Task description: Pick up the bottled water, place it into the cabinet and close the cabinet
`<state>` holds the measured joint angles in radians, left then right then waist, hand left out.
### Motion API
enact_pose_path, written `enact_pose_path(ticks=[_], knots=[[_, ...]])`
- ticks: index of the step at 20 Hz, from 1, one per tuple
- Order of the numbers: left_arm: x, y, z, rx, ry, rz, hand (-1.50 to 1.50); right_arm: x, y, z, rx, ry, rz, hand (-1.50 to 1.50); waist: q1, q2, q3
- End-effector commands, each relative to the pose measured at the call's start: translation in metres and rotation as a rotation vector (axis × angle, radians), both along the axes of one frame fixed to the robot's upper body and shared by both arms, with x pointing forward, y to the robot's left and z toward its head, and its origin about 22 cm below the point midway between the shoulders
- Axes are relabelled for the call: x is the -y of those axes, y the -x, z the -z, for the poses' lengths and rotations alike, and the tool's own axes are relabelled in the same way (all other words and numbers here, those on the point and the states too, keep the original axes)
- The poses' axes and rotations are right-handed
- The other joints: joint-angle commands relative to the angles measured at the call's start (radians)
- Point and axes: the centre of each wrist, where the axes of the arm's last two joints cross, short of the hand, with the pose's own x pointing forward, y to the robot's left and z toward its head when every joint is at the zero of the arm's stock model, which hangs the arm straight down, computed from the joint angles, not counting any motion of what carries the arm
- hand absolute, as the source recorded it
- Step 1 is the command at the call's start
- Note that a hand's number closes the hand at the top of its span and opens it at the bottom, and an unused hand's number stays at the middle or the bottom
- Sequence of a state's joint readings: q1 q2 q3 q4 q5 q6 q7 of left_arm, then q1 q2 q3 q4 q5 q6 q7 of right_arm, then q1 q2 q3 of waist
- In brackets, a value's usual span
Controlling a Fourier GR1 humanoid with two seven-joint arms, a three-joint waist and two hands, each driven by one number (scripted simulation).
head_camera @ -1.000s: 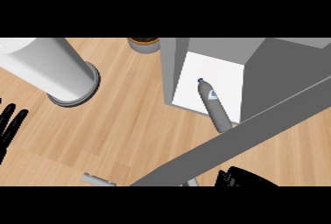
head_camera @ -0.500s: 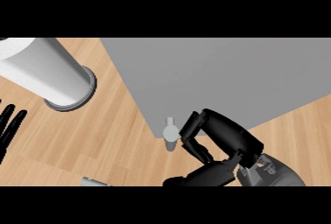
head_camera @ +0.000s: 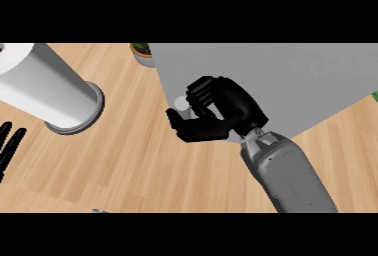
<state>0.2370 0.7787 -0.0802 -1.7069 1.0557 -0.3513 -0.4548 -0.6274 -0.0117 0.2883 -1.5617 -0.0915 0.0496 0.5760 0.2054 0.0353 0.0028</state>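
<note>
Nearest, along the lower edge, the grey right forearm [head_camera: 288, 175] was seen rising from the bottom right across the wooden desk [head_camera: 148, 165]. At the left edge the left hand [head_camera: 9, 145] was noted, fingers straight and up, resting and holding nothing.

Further in, the right hand [head_camera: 214, 112] was found at the left edge of the grey cabinet [head_camera: 295, 80]. Its fingers were curled over a small pale knob [head_camera: 181, 103], taken to be the door handle, with the thumb below. Whether the knob was truly pinched or only touched could not be settled, since the fingers covered most of it.

The bottled water was not seen anywhere on the desk. It was judged to be inside the cabinet, hidden behind the grey door face, though this could not be confirmed.

To the left, well apart from the cabinet, a white cylinder [head_camera: 40, 85] on a grey base was recorded. Farthest off, a small pot with green leaves [head_camera: 142, 50] was glimpsed just beside the cabinet's top left corner.

The closing step was judged to be in hand. For the next move, the door would need to be pressed fully flush, after which the fingers could be released and the hand drawn clear.
</note>
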Motion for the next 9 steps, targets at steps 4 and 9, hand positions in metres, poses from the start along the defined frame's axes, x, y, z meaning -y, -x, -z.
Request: enact_pose_path(ticks=[4,9], knots=[[0.0014,0.0032,0.0043,-0.001,0.024,-0.002,-1.5,-0.0074,-0.0382,-0.0259,0.015,-0.149,0.205,-1.5,0.003,0.01,-0.004],[-0.0069,0.0052,0.0033,-0.002,0.007,-0.014,-1.5,-0.0148,-0.0427,-0.0283,0.008,-0.168,0.213,-1.5,-0.009,0.007,-0.004]])
